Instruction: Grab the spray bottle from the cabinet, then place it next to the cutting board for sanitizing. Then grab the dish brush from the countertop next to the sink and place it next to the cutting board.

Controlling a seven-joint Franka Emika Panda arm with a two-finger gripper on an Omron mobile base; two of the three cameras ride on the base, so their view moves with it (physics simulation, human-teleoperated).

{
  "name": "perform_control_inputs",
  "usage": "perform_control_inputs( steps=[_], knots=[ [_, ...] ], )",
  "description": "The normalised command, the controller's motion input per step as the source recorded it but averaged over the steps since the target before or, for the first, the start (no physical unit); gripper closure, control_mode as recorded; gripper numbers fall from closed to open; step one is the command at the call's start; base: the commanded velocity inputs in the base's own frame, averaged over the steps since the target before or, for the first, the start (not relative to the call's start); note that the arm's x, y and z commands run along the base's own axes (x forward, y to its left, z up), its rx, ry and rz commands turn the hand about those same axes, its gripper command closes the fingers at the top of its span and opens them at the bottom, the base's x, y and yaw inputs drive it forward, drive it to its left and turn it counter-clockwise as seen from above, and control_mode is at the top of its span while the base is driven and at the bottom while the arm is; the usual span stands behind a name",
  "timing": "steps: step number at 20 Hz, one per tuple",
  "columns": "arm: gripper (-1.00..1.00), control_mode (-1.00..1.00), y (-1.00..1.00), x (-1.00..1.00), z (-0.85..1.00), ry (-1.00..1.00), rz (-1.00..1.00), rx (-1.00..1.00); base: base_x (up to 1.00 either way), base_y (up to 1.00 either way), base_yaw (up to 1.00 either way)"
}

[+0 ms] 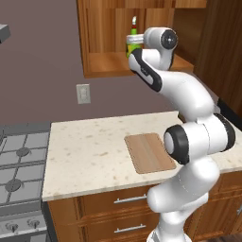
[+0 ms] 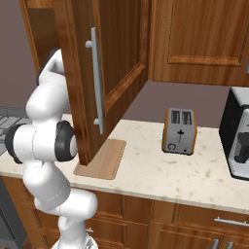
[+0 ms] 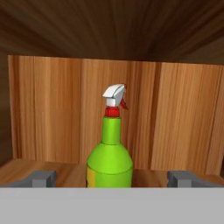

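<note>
The green spray bottle, with a white-and-red nozzle, stands upright on the wooden shelf of the cabinet. My gripper is open, with one fingertip on each side of the bottle's lower body and apart from it. In the left base view the spray bottle shows just left of my wrist, which reaches into the cabinet. The cutting board lies flat on the countertop below, also seen as the cutting board from the right. The dish brush and the sink are out of view.
The open cabinet door hangs close beside my arm. A toaster and a dark coffee machine stand on the counter to the right. A stove borders the counter's left end. A wall outlet sits under the cabinet.
</note>
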Motion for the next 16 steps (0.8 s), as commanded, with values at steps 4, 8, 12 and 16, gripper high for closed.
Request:
perform_control_inputs(
  steps=[4, 8, 12, 16],
  knots=[
    [-1.0, -1.0, 0.0, 0.33, -0.04, 0.0, 0.0, 0.0, 0.0, 0.0, 0.0],
    [-1.0, -1.0, 0.0, 0.31, -0.04, -0.01, 0.0, 0.0, 0.0, 0.0, 0.0],
    [-1.0, -1.0, 0.0, 0.31, -0.06, -0.02, 0.0, 0.0, 0.0, 0.0, 0.0],
    [-1.0, -1.0, 0.0, 0.29, -0.03, -0.01, 0.0, 0.0, 0.0, 0.0, 0.0]
  ],
)
